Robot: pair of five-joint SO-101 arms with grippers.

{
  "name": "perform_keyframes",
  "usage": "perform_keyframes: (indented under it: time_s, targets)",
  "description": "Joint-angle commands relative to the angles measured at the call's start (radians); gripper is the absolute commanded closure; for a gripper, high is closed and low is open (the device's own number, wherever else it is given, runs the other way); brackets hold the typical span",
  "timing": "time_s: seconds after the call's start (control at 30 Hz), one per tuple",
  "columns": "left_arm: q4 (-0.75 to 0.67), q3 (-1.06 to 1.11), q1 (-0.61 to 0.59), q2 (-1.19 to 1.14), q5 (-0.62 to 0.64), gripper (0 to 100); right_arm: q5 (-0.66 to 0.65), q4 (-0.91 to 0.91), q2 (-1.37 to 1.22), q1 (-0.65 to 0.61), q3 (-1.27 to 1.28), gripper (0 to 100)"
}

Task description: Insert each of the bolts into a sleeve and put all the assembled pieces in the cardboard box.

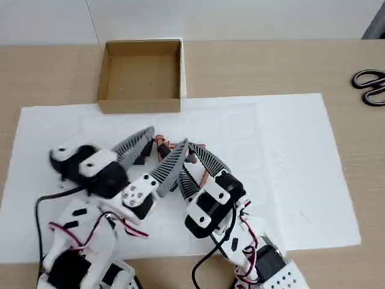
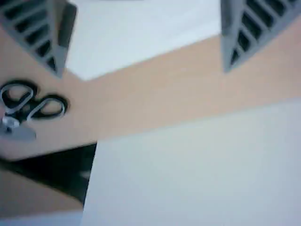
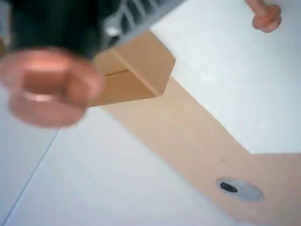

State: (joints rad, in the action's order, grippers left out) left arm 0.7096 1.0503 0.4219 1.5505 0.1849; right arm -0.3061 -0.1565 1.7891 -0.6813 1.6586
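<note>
The cardboard box (image 1: 143,75) stands open at the back left, its corner (image 3: 136,70) also in the right wrist view. Small copper-coloured and dark pieces (image 1: 161,144) lie on the white paper between the two grippers. My left gripper (image 1: 167,137) is above them, its fingers (image 2: 51,42) spread wide with nothing between them. My right gripper (image 1: 191,161) is just right of it, shut on a copper-coloured round piece (image 3: 47,87) close to the camera; I cannot tell whether it is a bolt or a sleeve. A loose copper bolt (image 3: 265,16) lies farther off on the paper.
A white paper sheet (image 1: 277,162) covers the middle of the wooden table. Black-handled scissors (image 1: 370,86) lie at the far right edge, also in the left wrist view (image 2: 33,106). A small grey oval with a dark spot shows in the right wrist view; I cannot tell what it is.
</note>
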Motion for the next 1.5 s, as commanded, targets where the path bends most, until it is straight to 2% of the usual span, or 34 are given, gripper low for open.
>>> perform_keyframes:
  time_s: [0.0,0.17,0.37,0.53,0.63,0.7,0.93,1.17,1.37,1.47]
  targets:
    - [-0.025,-0.094,-0.005,-0.008,-0.003,79,-0.006,-0.002,0.019,0.005,-0.037,99.4]
    - [-0.026,-0.140,-0.005,-0.005,-0.003,80,-0.008,-0.004,0.018,0.005,-0.009,99.4]
    - [-0.028,-0.142,-0.035,0.000,-0.006,100,-0.008,-0.027,0.018,0.005,0.023,99.4]
    - [-0.137,-0.054,-0.227,0.000,-0.008,99,-0.006,-0.180,0.018,0.013,-0.031,99.4]
    - [-0.204,0.030,-0.361,0.002,-0.005,99,0.055,-0.251,0.018,0.019,-0.084,99.4]
    - [-0.221,0.081,-0.408,0.015,-0.005,99,0.103,-0.265,0.010,0.044,-0.120,99.4]
    - [-0.222,0.309,-0.425,0.278,-0.008,99,0.132,-0.308,0.010,0.180,-0.160,99.4]
    - [-0.226,0.377,-0.425,0.265,-0.034,99,0.138,-0.424,0.008,0.257,-0.282,99.4]
    - [-0.222,0.390,-0.526,0.269,-0.028,99,0.315,-0.479,0.005,0.332,-0.364,99.4]
    - [-0.222,0.392,-0.566,0.269,-0.028,99,0.330,-0.487,0.005,0.343,-0.370,99.4]
